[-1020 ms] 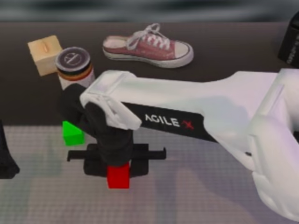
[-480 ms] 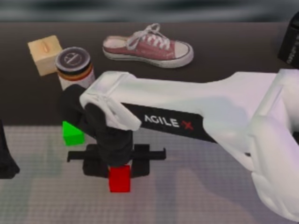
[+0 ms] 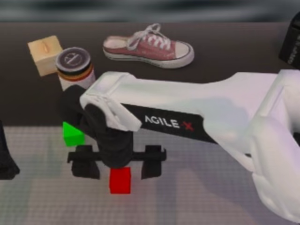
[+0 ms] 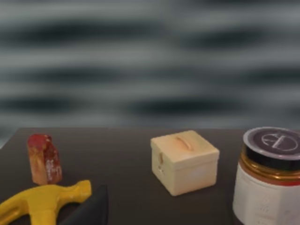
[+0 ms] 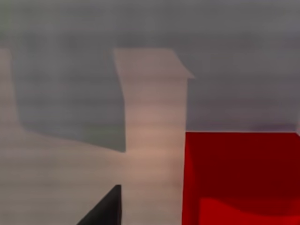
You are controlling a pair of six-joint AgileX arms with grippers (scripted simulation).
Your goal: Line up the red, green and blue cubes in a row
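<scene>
Red cube point(image 3: 120, 180) sits on the worktop point(image 3: 197, 197), right end effector point(image 3: 117, 161) above it, fingers spread wide, gripping nothing. Green cube point(image 3: 73, 135) just left, part-hidden by the arm. Left arm parked at left edge.

The table point(image 3: 197, 187) is being viewed from above. The beige block point(image 4: 184, 161) and jar point(image 4: 269, 176) are being shared with the low left wrist view; the red cube point(image 5: 241, 178) with the close right wrist view.

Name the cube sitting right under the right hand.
The red cube: it lies between the right hand's spread fingers. The green cube sits apart, further left.
</scene>
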